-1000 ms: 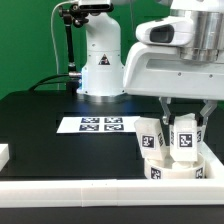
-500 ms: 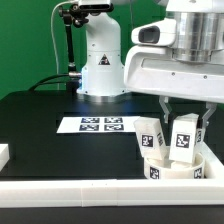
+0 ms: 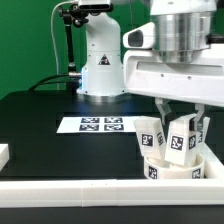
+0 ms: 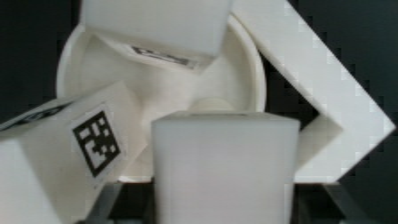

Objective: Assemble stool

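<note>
The stool's round white seat (image 3: 176, 170) lies at the exterior view's right, against the front rail. Two white tagged legs stand on it, leaning slightly. My gripper (image 3: 183, 122) is shut on a third tagged leg (image 3: 181, 142), held upright with its lower end at the seat. In the wrist view this held leg (image 4: 222, 160) fills the middle, between the dark fingers (image 4: 103, 204) of my gripper (image 4: 222, 208). The other legs show their tags beside it, and the seat (image 4: 151, 95) lies behind them all.
The marker board (image 3: 100, 125) lies flat in the middle of the black table. A long white rail (image 3: 80, 190) edges the front, with a small white block (image 3: 4, 153) at the exterior view's left. The arm's white base (image 3: 100, 62) stands at the back.
My wrist has turned about its upright axis and the held leg has turned with it, staying in the same spot over the seat. The standing legs and seat have not moved.
</note>
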You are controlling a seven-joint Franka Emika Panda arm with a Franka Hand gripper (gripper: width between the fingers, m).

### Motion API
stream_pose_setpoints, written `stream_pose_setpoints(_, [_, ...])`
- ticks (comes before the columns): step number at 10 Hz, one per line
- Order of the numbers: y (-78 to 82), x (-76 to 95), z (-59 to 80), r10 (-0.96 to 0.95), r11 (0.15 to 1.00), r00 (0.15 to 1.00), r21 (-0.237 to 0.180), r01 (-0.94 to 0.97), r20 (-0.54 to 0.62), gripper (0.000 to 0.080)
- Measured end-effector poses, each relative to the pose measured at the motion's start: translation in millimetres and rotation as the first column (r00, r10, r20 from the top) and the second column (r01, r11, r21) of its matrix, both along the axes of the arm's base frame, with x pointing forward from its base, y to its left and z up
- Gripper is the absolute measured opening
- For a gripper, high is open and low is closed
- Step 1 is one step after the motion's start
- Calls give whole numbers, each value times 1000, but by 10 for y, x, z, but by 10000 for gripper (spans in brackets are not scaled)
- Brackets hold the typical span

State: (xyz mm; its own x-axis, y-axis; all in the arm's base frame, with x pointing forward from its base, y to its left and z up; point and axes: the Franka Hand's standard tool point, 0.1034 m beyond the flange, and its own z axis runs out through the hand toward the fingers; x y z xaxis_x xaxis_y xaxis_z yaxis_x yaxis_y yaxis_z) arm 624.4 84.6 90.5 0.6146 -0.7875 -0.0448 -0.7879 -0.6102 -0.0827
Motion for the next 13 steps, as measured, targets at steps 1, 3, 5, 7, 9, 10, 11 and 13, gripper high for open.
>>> stream_pose_setpoints(1, [-9,30,-5,-73,997,997,19,72,22,341])
stream_pose_setpoints(3, [2,69,-9,-213,977,976,39,211,48,341])
stream_pose_setpoints(5, [14,69,-8,-308,951,951,47,307,35,341])
stream_pose_setpoints(7, [22,67,-9,-398,916,917,54,397,21,341])
stream_pose_setpoints(9, [-22,89,-8,-574,814,819,114,569,10,341])
stream_pose_setpoints(10, [-37,100,-8,-650,752,760,143,643,1,341])
stream_pose_setpoints(11, [-42,113,-9,-717,686,696,164,709,-11,341])
stream_pose_setpoints(13, [-22,129,-15,-810,572,586,187,799,-29,341])
